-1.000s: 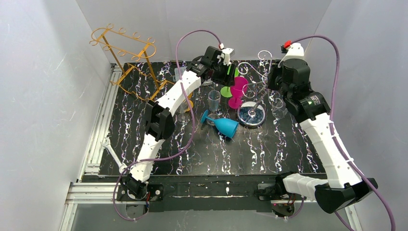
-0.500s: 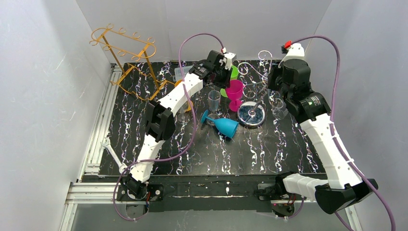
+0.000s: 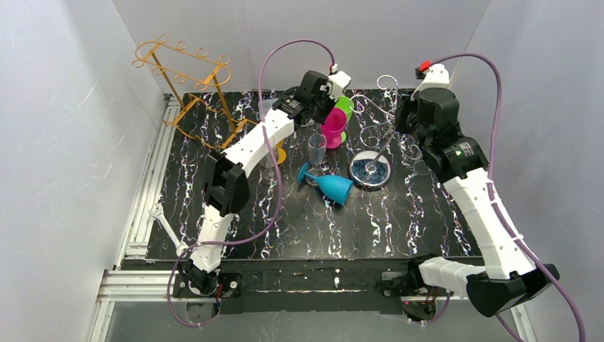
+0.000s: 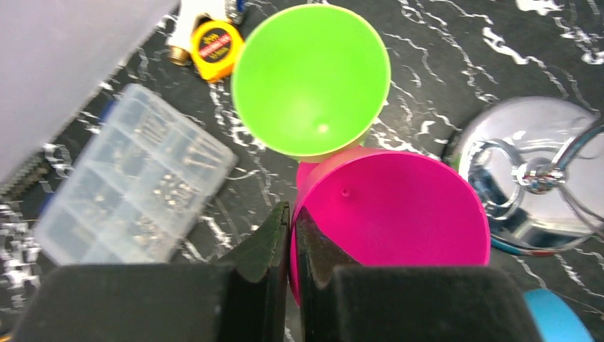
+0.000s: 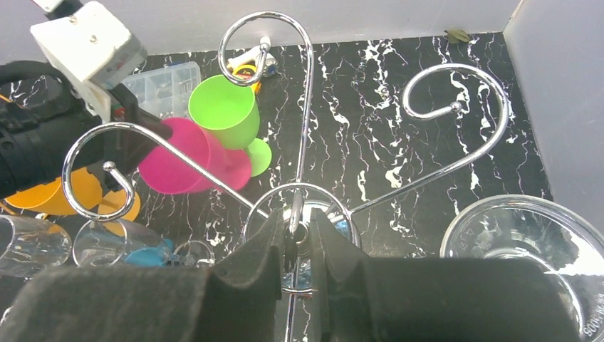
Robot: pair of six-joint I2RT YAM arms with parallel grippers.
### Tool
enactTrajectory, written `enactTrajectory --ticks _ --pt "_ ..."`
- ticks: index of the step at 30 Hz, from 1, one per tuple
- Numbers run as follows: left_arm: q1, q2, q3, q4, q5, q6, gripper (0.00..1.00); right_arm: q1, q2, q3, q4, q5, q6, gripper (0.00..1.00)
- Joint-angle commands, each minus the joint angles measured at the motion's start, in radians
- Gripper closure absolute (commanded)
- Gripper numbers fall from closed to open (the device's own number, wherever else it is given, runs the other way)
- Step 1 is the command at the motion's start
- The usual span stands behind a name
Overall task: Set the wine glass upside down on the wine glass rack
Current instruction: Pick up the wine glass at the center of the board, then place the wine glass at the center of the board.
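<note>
The pink wine glass [image 3: 333, 122] hangs tilted at the back of the table, beside the green glass [image 3: 345, 107]. My left gripper [image 3: 327, 108] is shut on its rim: in the left wrist view the gripper [image 4: 292, 214] pinches the wall of the pink glass [image 4: 399, 206], one finger inside and one outside. The chrome wine glass rack [image 3: 371, 169] stands just to the right. My right gripper [image 5: 295, 228] is shut on the central post of the rack [image 5: 303, 92]. In the right wrist view the pink glass [image 5: 174, 167] lies behind a rack hook.
A blue glass [image 3: 331, 185] lies on its side mid-table, near an upright clear glass [image 3: 316, 148]. Another clear glass [image 5: 520, 242] stands right of the rack. A gold rack [image 3: 189, 78] is at back left. A screw box [image 4: 132, 185] and tape measure [image 4: 214, 46] lie at the back.
My left gripper has shut on the pink glass's rim and carried it left and back, tilting it. The right arm and rack have barely moved.
</note>
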Motion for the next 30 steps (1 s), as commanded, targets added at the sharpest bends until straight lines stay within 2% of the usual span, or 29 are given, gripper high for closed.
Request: enactTrajectory --ticks 1,7,12,19,20,24,28,30 --pt "0.005 -0.124 -0.042 0.088 -0.11 0.128 0.98 0.004 0.005 -0.014 -0.033 -0.021 0.009 0.99" --pt "0.031 -0.14 -0.086 0.091 -0.161 0.159 0.95 0.004 0.014 -0.015 -0.025 -0.038 0.013 0.99" --pt "0.07 -0.159 -0.146 0.089 -0.164 0.146 0.85 0.004 0.035 -0.001 -0.019 -0.056 0.014 0.99" --pt "0.1 -0.152 -0.132 -0.005 -0.132 0.094 0.73 0.004 0.058 0.026 -0.023 -0.069 0.017 0.99" --pt "0.101 -0.156 -0.139 0.0 -0.132 0.095 0.68 0.004 0.061 0.032 -0.024 -0.069 0.017 0.99" --pt "0.103 -0.183 -0.139 0.007 -0.116 0.078 0.31 0.004 0.067 0.059 -0.032 -0.07 0.015 0.99" --pt "0.103 -0.202 -0.092 -0.011 -0.09 0.042 0.1 0.004 0.079 0.086 -0.044 -0.071 0.011 0.98" --pt "0.103 -0.213 -0.061 -0.033 -0.067 0.021 0.03 0.004 0.084 0.099 -0.05 -0.078 0.011 0.95"
